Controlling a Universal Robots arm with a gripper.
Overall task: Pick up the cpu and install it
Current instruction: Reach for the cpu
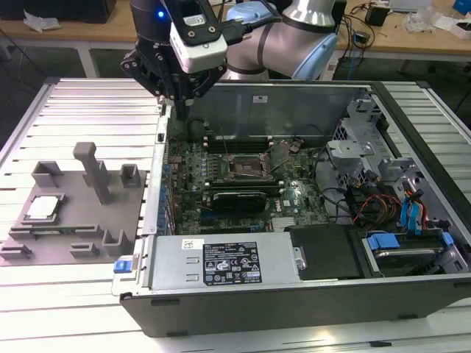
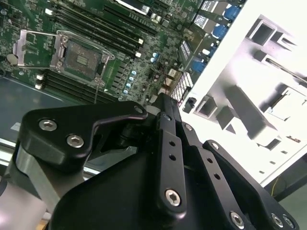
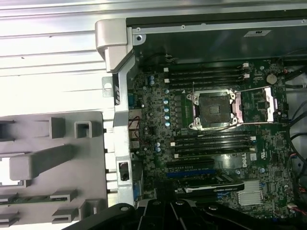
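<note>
Slatted aluminium forms the desk (image 1: 88, 110), pale and ribbed. On it lie a grey moulded fixture (image 1: 81, 217) towards the exterior view's left and an open computer case (image 1: 294, 298) filling the middle and the exterior view's right. Beyond the desk stand wooden benches (image 1: 412, 37) strewn with cables and small gear, with dark floor showing between them.

The cpu (image 1: 44, 207) lies flat in a recess of the fixture, silvery top upward, nothing touching it. A tall upright post (image 1: 94, 170) and several small blocks rise from the same fixture nearby.

The robot arm (image 1: 294, 37) reaches in from the far side, a blue light (image 1: 160, 15) glowing on its wrist. The gripper (image 1: 180, 109) points downward above the far corner of the case, where the case wall meets the desk, well apart from the cpu. Its jaws are drawn together with nothing between them, which also shows in the second wrist view (image 2: 163, 103).

Inside the case, the green motherboard (image 1: 294, 193) lies flat with its socket (image 1: 243, 170) near the middle. In the first wrist view the socket (image 3: 213, 110) stands bare, its metal cover plate (image 3: 267, 103) swung aside and dark memory slots on either side. A grey power supply (image 1: 221, 261) runs along the near wall of the case, and blue drive latches (image 1: 383, 241) sit towards the exterior view's right.
</note>
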